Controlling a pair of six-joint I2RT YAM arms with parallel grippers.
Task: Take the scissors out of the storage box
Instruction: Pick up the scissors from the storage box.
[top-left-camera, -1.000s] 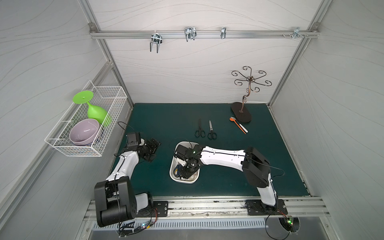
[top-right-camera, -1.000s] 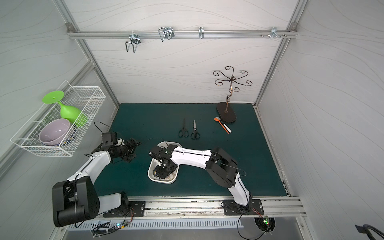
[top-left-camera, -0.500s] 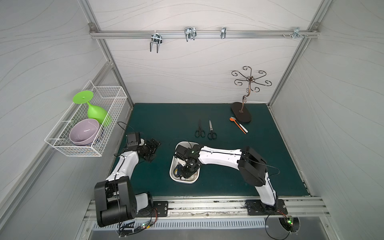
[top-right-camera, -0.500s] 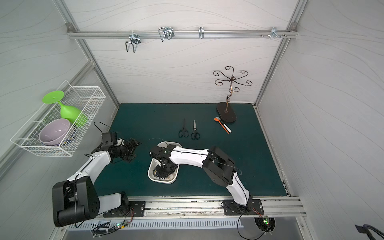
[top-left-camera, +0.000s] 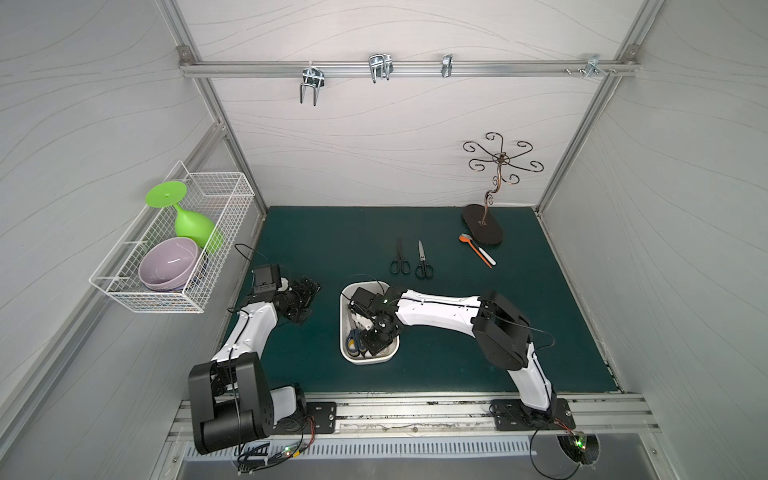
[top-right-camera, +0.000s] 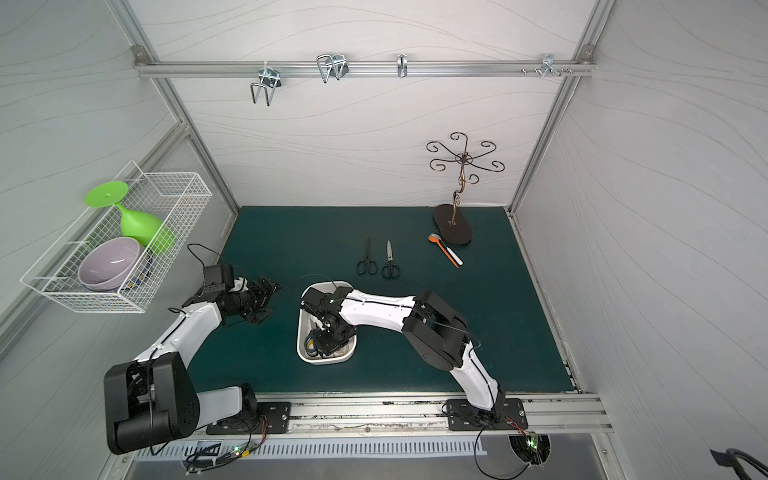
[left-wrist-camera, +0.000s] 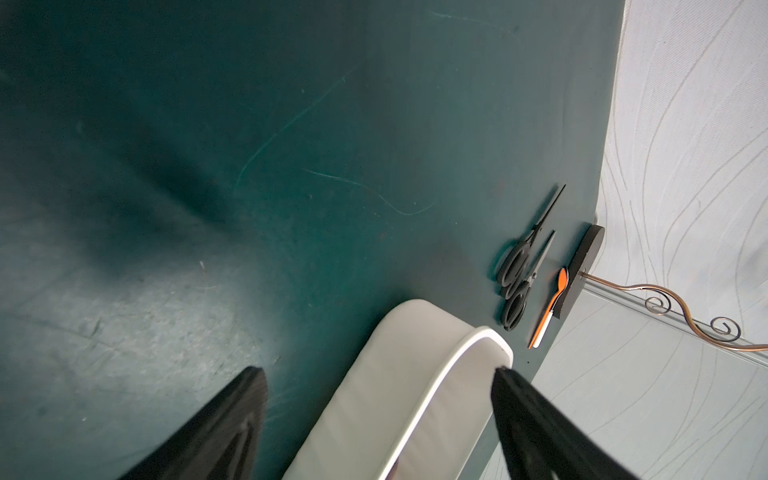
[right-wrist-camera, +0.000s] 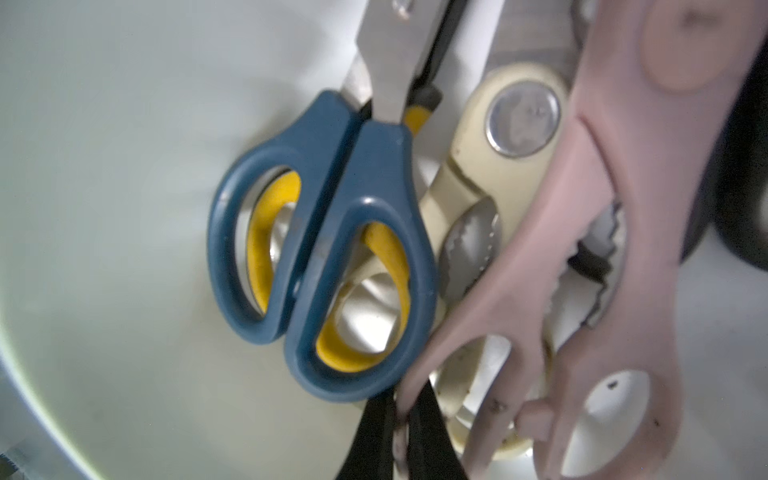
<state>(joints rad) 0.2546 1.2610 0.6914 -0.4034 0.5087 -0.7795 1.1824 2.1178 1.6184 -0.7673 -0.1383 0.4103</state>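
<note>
Pink scissors pinched by right tool in storage box; left tool open, empty.

Robotics lab test cell, seen from above. White wall panels in an aluminium frame are enclosing a small booth. Two robot arms, left arm and right arm, are standing bolted to a metal base rail, with cables trailing. Staged household props are lying on a green mat: black scissors, spoons. A wire basket is hanging on one wall.
</note>
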